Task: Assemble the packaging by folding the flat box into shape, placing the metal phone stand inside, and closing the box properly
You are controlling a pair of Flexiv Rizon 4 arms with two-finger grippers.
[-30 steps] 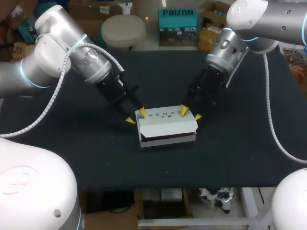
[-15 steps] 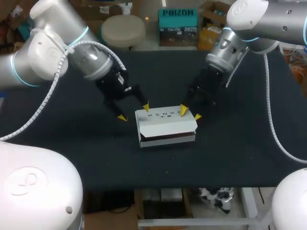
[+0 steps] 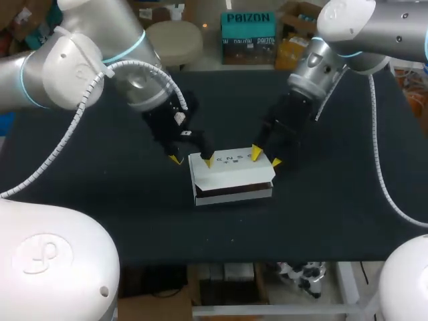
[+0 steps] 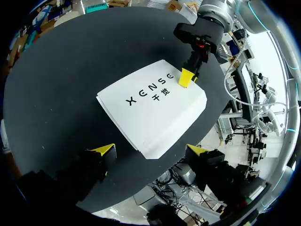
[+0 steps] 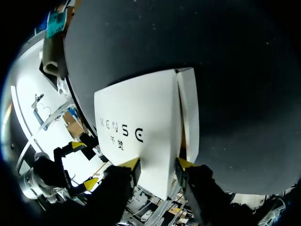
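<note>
The white box (image 3: 231, 175) with dark print on its lid lies in the middle of the black table; a dark gap shows under the lid along its front. The phone stand is not visible. My left gripper (image 3: 192, 160) is open wide at the box's back left corner, one tip over the lid and the other out over the table. In the left wrist view the box (image 4: 155, 106) has a corner between the spread fingers of that gripper (image 4: 150, 149). My right gripper (image 3: 265, 158) is part open at the box's right end, its fingers straddling the lid edge and side flap (image 5: 188, 108).
The black table top (image 3: 100, 200) runs bare around the box on all sides. Both arms lean in from the back corners and meet over the box, with my right gripper's yellow tip (image 4: 186, 77) showing in the left wrist view.
My left gripper has let go of the box's left end and opened wide, swinging round toward the back left corner. The right gripper and the box have stayed in place.
</note>
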